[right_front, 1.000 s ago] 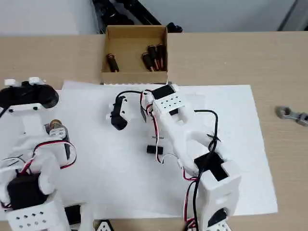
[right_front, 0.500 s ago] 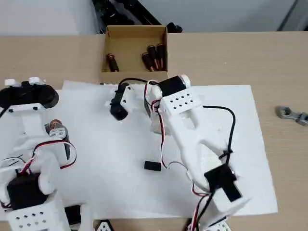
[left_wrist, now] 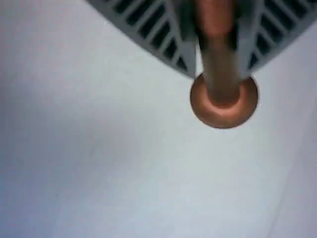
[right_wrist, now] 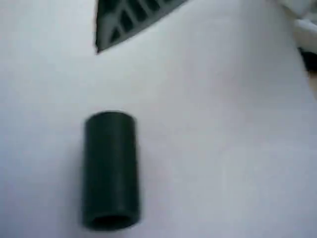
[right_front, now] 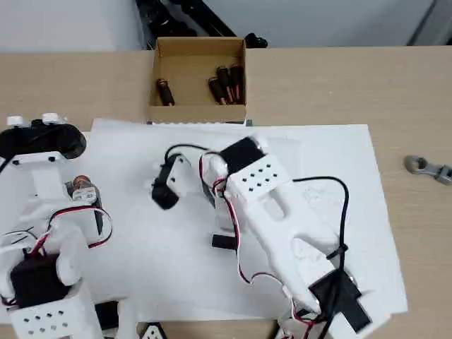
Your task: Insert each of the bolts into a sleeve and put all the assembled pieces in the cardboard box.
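My left gripper hovers over the left edge of the white sheet, shut on a copper bolt. In the left wrist view the bolt sticks out past the fingers, head down toward the sheet. A black sleeve lies on its side mid-sheet, and it shows as a short dark tube in the right wrist view. My right gripper hangs above and just behind the sleeve, open and holding nothing; one finger shows. The cardboard box at the back holds several assembled pieces.
The white sheet covers most of the table's middle. A small metal part lies on the bare wood at the far right. Dark equipment stands behind the box.
My right arm drew back from the box's front wall toward the middle of the sheet and now hangs over the black sleeve. The left arm and its bolt have stayed still.
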You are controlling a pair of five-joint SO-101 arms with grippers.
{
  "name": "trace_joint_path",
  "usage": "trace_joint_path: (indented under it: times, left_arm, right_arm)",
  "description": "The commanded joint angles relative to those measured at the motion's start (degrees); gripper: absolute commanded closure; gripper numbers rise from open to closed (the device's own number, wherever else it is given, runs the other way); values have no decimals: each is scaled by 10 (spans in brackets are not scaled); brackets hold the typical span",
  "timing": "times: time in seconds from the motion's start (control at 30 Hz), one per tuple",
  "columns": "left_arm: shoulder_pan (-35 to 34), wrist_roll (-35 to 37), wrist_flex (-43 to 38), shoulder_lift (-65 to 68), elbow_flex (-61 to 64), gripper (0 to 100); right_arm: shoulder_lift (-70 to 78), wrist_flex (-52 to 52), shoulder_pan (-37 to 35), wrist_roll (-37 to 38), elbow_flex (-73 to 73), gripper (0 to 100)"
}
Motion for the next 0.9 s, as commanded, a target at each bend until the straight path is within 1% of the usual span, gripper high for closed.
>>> trace_joint_path:
  times: [0.0, 0.13, 0.33, 0.43, 0.57, 0.87]
  left_arm:
    - [0, -5, 1, -5, -2, 994]
    - [0, -5, 1, -5, -2, 994]
    - [0, -5, 1, -4, -2, 994]
    - [0, -5, 1, -4, -1, 994]
    - [0, -5, 1, -4, -1, 994]
    - [0, -5, 1, -4, -1, 994]
  right_arm:
    - [-38, -29, -13, -21, 31, 775]
    - [-65, -63, -41, -40, 72, 775]
    - [-95, -76, -76, -74, 105, 775]
    - [-99, -76, -79, -74, 110, 771]
    - [-99, -83, -79, -73, 124, 715]
    - [-104, -125, -81, -74, 184, 715]
